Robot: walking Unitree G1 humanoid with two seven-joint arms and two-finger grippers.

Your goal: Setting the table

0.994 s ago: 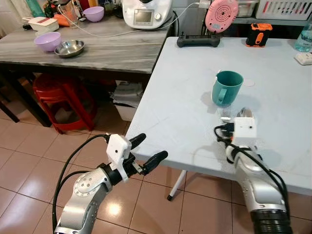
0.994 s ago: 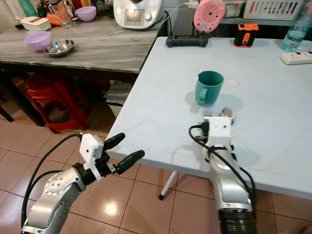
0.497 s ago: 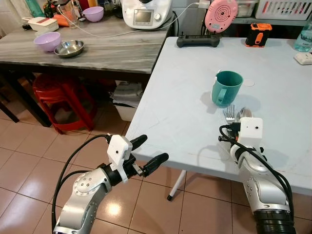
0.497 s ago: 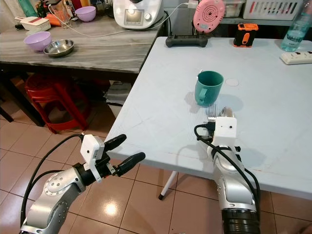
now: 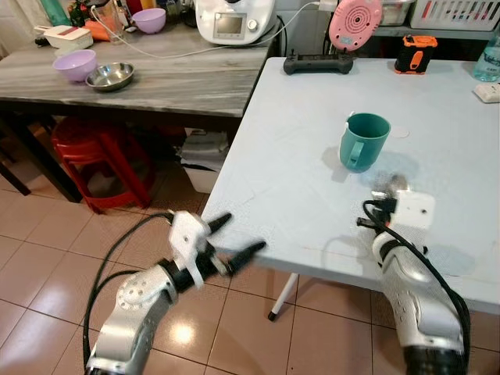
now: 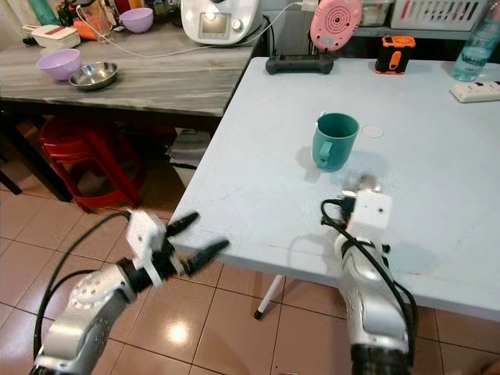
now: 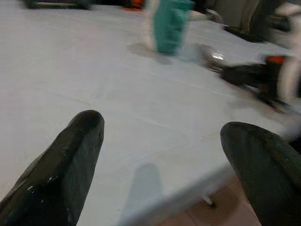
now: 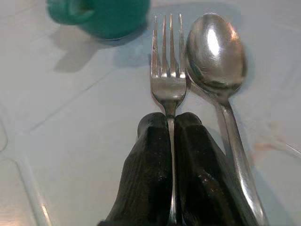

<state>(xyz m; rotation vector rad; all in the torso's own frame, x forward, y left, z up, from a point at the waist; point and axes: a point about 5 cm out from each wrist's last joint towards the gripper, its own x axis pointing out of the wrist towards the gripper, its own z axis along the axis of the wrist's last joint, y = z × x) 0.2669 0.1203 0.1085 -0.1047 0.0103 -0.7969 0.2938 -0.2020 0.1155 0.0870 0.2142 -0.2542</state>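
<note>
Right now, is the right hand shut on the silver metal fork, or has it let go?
Shut: the right hand has both black fingers pressed against the silver metal fork handle, beside the silver spoon.

A silver fork (image 8: 168, 80) lies flat on the pale desk (image 5: 297, 156), tines toward the upright teal mug (image 5: 362, 141), its handle pinched between black jaws. A shiny spoon (image 8: 217, 56) lies just beside it, bowl up.
</note>
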